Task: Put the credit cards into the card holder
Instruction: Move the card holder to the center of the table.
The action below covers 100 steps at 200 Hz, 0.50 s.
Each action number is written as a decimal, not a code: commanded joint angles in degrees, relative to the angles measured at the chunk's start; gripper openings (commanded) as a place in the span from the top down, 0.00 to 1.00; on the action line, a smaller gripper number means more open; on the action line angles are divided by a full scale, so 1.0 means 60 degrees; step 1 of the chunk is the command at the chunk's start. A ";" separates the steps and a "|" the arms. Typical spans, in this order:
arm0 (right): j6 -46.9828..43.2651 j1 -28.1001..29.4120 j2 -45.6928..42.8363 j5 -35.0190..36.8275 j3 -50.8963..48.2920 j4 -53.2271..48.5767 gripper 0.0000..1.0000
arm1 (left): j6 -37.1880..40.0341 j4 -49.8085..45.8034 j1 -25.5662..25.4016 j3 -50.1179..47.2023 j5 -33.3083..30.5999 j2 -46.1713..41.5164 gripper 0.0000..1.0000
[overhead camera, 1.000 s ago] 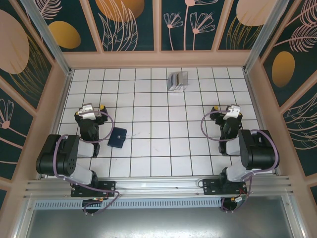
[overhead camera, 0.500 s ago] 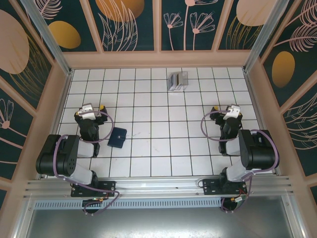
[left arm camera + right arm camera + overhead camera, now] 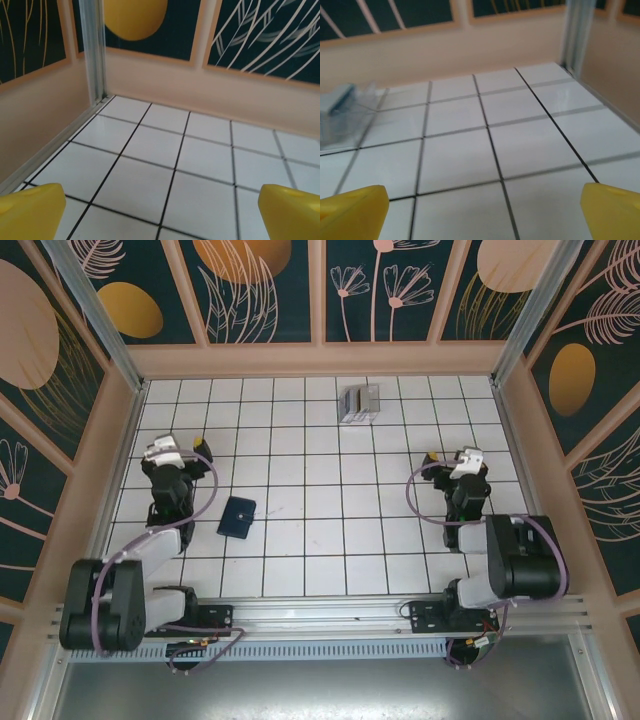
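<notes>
**Top external view: left claw [image 3: 180,450] and right claw [image 3: 450,458] both released**

Your left claw stands spread wide at the 9 o'clock side of the white tiled table [image 3: 300,560], grasping nothing. The card holder [image 3: 237,517] lies flat on the tiles near it, at about 4 o'clock from that claw and not touching it. Your right claw stands just as wide at the table's 3 o'clock side. The credit cards [image 3: 360,402] sit together at the 12 o'clock edge, well apart from the card holder.
</notes>
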 commanded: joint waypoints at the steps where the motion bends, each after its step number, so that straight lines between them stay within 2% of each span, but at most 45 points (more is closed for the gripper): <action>1: -0.0642 0.0360 -0.1570 -0.1052 0.0164 -0.0926 0.01 | -0.0943 -0.3055 0.0051 0.0648 0.0578 -0.1124 0.01; 18: -0.0295 0.0498 -0.2891 -0.1008 0.0589 -0.2245 0.01 | -0.1593 -0.4428 0.0051 0.1061 0.1156 -0.2089 0.01; 30: 0.0495 0.0463 -0.3463 -0.0640 0.1311 -0.3576 0.01 | -0.2818 -0.5671 0.0051 0.1457 0.1052 -0.2698 0.01; 38: 0.1689 0.0439 -0.3739 -0.0024 0.1906 -0.4591 0.01 | -0.3898 -0.6945 0.0058 0.1882 0.0450 -0.3029 0.01; 48: 0.3974 0.0328 -0.4032 0.1151 0.2571 -0.6185 0.01 | -0.4633 -0.8166 0.0062 0.2301 -0.0061 -0.3295 0.01; 52: 0.4690 0.0232 -0.4118 0.1187 0.2745 -0.6689 0.01 | -0.4716 -0.8478 0.0064 0.2401 -0.0099 -0.3362 0.01; 56: 0.4895 0.0097 -0.4157 0.0612 0.2794 -0.6772 0.01 | -0.4735 -0.8623 0.0061 0.2453 -0.0024 -0.3408 0.01; 66: 0.4639 0.0015 -0.4144 -0.0961 0.2834 -0.6460 0.02 | -0.4569 -0.8698 0.0068 0.2489 0.0774 -0.3390 0.01; 79: 0.4455 0.0456 -0.3956 -0.1698 0.3266 -0.6855 0.03 | -0.4709 -0.9092 0.0069 0.2663 0.2050 -0.2999 0.01; 86: 0.4058 0.0848 -0.3850 -0.1806 0.3534 -0.7209 0.01 | -0.4957 -0.9428 0.0066 0.2751 0.2690 -0.2689 0.01; 100: 0.3232 0.2049 -0.3704 -0.1106 0.3888 -0.7858 0.01 | -0.5365 -0.9687 0.0059 0.2521 0.3867 -0.2198 0.01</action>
